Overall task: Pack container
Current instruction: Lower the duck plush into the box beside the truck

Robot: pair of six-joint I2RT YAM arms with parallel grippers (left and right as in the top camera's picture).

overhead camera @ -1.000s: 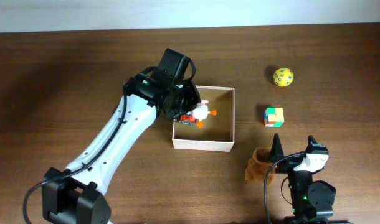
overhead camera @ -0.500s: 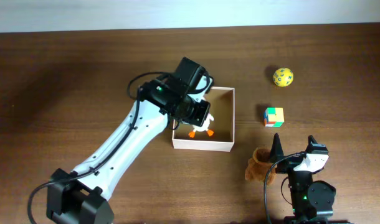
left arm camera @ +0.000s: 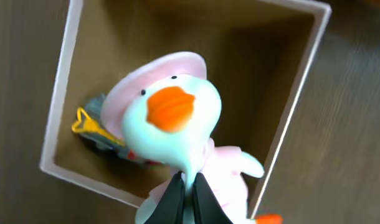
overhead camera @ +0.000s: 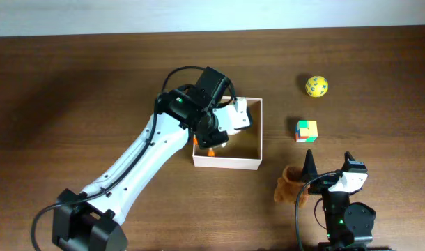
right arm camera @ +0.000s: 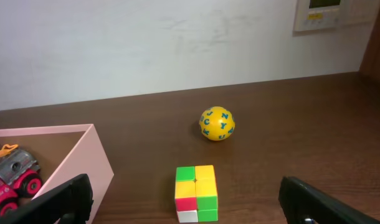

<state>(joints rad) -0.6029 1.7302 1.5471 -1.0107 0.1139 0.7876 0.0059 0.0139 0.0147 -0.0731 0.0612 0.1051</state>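
Left gripper (left arm camera: 189, 198) is pinching the pink-hatted white toy duck (left arm camera: 171, 112) over the shallow white cardboard box (left arm camera: 300, 93); right gripper (overhead camera: 329, 171) sits open. I'd lower the duck before letting go.

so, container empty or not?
Not empty: a toy car lies in a corner of the container, seen in both wrist views. The duck is pinched in the left tool above it.

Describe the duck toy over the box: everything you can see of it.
The duck toy looks white and soft, with an orange bill, two black dot eyes, a pink hat, pink clothing and an orange foot. The left claw is shut on it below the face, holding it over the container's tan inside, facing the wrist camera.
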